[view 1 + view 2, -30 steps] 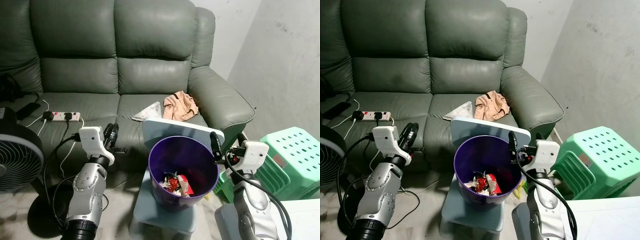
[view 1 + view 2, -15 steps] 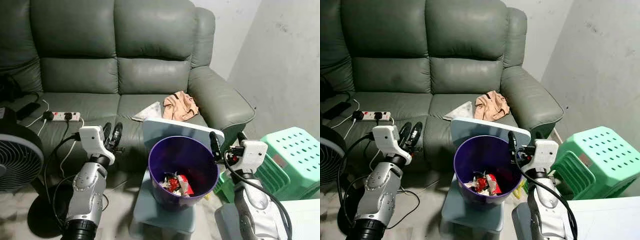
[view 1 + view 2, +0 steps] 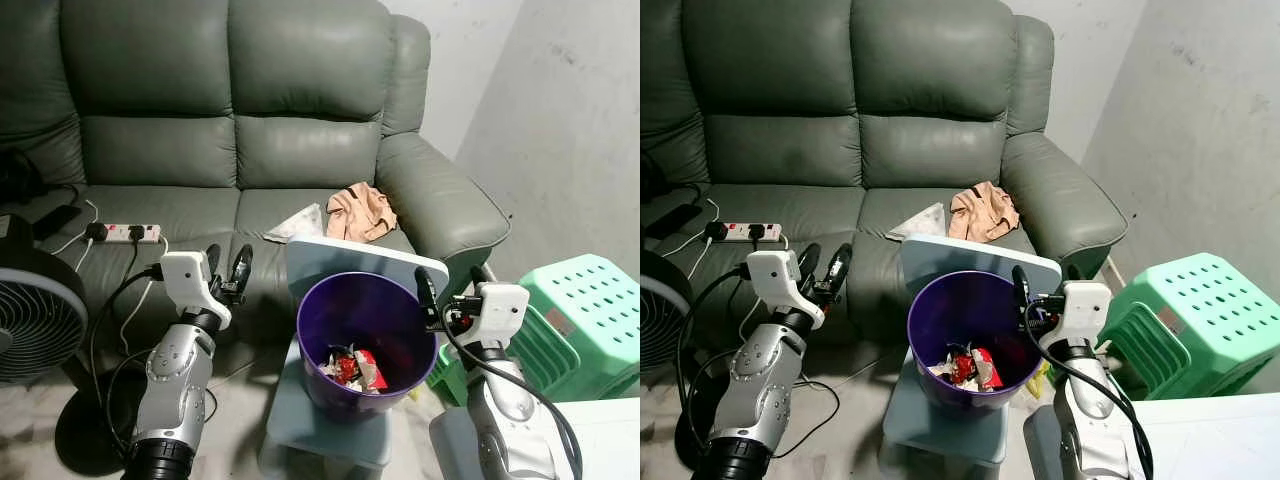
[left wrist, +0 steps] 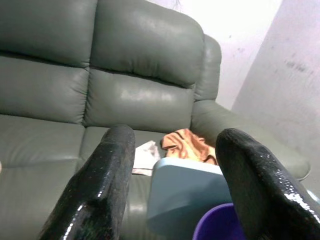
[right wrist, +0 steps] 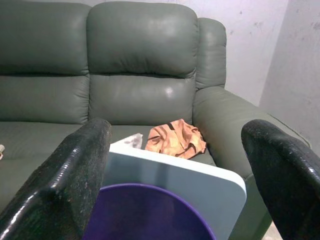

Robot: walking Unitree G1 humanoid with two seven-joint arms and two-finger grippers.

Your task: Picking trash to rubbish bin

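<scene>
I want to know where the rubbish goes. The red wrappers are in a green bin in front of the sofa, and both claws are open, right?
Almost. The bin holding the red wrappers is purple, not green, as the left eye view shows; the green thing is a stool off to the right. The rest holds: the bin stands in front of the sofa, and the left claw and right claw are both open.

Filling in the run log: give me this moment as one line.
left gripper: jaws open, raised before sofa | right gripper: jaws open, beside purple bin rim | wrappers in bin | crumpled trash on sofa seat
</scene>
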